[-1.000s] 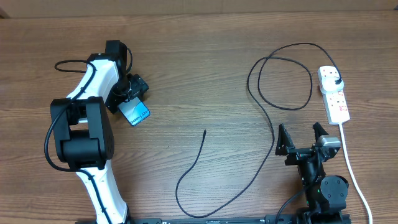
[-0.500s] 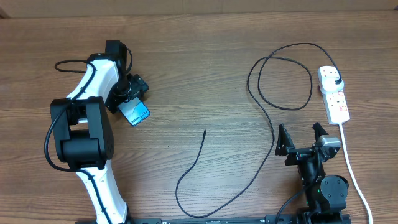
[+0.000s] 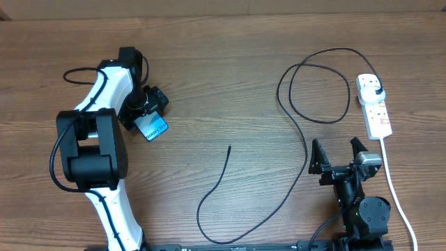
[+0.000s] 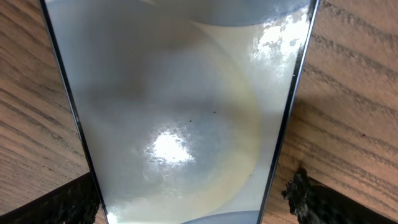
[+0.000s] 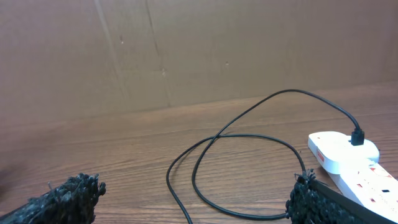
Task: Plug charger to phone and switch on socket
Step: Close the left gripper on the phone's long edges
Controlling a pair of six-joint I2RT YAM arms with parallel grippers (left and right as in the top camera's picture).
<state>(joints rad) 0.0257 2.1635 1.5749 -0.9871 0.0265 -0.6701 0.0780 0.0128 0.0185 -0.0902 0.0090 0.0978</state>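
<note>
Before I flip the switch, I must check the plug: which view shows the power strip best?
Overhead: the whole power strip, plug in its far end. Right wrist catches only that end, cropped; left wrist shows none of it.

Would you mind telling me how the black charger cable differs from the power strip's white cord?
The charger cable is black and thin; the white cord is thicker. The cable loops across the table, while the cord runs almost straight toward the near edge. The cable enters the power strip at its far end; the cord leaves its near end. Both meet at that strip.
</note>
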